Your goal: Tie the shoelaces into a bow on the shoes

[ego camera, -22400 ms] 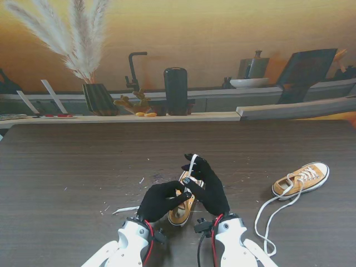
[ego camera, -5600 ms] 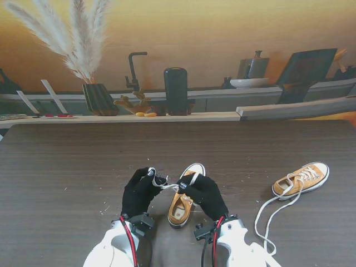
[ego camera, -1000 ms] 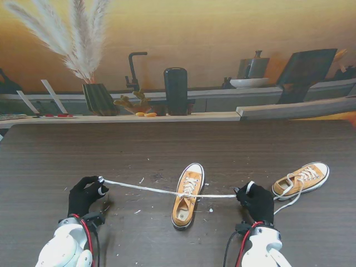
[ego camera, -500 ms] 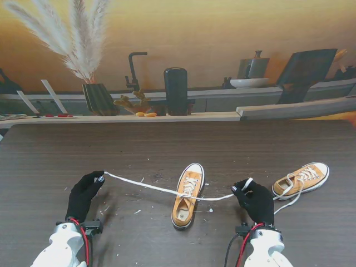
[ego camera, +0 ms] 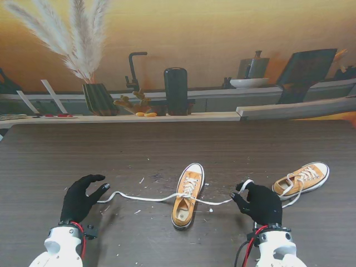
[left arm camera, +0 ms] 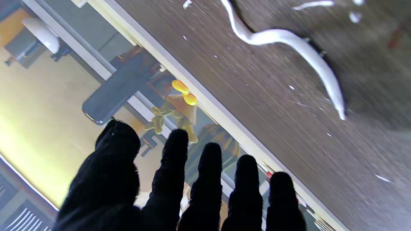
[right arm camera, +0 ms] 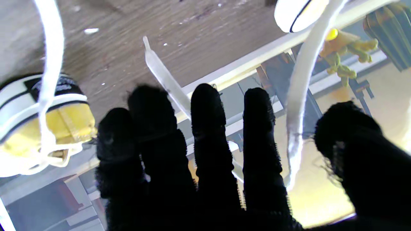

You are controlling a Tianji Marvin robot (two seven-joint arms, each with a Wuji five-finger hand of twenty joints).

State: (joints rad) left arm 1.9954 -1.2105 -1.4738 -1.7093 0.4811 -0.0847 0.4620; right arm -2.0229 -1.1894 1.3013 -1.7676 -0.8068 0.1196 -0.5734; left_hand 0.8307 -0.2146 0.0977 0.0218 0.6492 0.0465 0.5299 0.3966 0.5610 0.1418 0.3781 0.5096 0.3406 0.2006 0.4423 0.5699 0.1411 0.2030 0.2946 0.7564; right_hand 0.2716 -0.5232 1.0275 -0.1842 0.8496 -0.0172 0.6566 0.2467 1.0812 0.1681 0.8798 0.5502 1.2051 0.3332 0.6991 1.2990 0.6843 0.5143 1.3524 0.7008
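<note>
Spanning the view: dark wood-grain table (ego camera: 233, 144), flecked with small white scraps near its middle.
Backdrop: long shelf at 12 o'clock with pampas grass in a striped vase (ego camera: 99, 98), a black faucet (ego camera: 133, 69), a dark cylinder (ego camera: 176, 90).
Centre shoe (ego camera: 186, 194): tan, toe toward 12 o'clock; its lace (ego camera: 139, 197) lies slack out to 9 and 3 o'clock.
Second shoe (ego camera: 302, 179): tan, at 3 o'clock, laces loose.
Left hand (ego camera: 80, 197): fingers spread, holding nothing, lace end just beside it.
Right hand (ego camera: 258, 203): fingers loosely apart, lace running between thumb and forefinger; grip uncertain.

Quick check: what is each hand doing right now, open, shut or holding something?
Left hand: open, holding nothing; the lace lies on the table beside it.
Right hand: fingers spread, lace draped across; grip cannot be told.
</note>
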